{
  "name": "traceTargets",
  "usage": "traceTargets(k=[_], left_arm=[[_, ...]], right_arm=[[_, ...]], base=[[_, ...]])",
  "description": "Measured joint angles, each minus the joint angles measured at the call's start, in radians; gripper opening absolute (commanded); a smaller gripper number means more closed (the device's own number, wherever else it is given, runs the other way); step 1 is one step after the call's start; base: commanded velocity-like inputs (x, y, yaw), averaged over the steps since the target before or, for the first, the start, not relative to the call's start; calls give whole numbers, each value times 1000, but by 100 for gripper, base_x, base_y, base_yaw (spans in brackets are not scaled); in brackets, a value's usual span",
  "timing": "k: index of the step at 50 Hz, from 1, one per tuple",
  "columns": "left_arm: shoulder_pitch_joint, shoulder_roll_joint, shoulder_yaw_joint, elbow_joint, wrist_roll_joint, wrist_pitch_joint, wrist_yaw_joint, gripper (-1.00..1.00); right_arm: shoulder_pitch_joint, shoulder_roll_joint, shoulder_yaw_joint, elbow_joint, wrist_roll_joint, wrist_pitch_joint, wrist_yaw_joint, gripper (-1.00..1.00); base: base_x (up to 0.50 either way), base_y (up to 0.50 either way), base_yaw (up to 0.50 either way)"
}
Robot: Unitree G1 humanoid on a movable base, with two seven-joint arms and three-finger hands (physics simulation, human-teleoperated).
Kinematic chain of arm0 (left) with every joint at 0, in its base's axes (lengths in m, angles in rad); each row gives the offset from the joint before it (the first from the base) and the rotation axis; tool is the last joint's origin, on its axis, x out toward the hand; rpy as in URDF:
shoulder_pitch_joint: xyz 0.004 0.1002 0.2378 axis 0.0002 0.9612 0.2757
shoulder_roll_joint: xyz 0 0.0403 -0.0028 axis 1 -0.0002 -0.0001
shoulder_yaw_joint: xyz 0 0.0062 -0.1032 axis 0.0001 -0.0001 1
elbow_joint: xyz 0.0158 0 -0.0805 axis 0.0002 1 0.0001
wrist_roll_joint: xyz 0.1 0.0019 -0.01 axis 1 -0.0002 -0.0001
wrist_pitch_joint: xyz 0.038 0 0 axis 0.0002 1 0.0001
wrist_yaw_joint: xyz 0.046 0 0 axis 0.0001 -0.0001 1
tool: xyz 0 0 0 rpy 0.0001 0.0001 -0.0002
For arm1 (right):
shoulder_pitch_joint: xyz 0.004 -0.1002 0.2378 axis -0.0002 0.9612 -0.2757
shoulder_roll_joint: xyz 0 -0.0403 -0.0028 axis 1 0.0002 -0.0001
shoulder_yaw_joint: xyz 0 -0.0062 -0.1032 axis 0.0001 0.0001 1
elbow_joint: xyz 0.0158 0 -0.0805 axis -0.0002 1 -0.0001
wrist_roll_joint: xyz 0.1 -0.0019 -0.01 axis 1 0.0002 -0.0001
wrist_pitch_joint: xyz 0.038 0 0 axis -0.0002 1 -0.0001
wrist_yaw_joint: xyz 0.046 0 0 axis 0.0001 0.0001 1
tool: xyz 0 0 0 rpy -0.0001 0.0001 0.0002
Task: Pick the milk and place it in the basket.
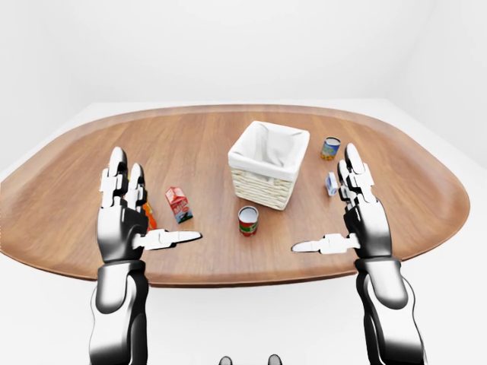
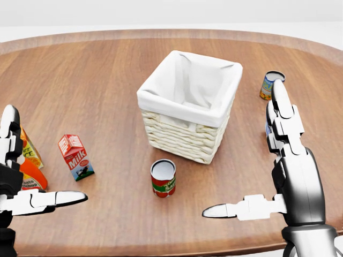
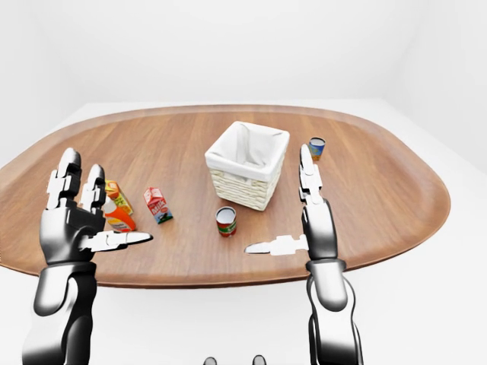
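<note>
With both hands raised and fingers spread, holding nothing, the reach has not begun: the milk (image 2: 75,157) stands upright on the bench (image 2: 107,80) left of the basket (image 2: 188,105), nearer the left hand (image 1: 122,217), which should lower toward it.

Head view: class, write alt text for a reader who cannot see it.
A white-lined wicker basket sits mid-table, a red milk carton to its left and a tomato can below it. Two open robot hands, left hand and right hand, hover empty at the bottom corners.
</note>
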Motion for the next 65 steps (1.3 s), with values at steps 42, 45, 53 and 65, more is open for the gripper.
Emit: traceTargets(k=[42,45,53,65], left_arm=[[8,-7,-9,-2,6,0,-5,100],[8,-6,-9,-3,6,0,-5,100],[6,-4,-6,4,5,0,-4,100],[-30,23,4,58,44,-3,-21,100]], right_arm=[[9,2,5,-9,9,0,6,100],[11,2,6,-10,8,0,6,100],[21,3,13,-18,1,0,9,100],[27,5,20,-24,3,0,11,100]], base=[[50,-17,0],[51,-24,0],[8,-2,0],[0,0,0]])
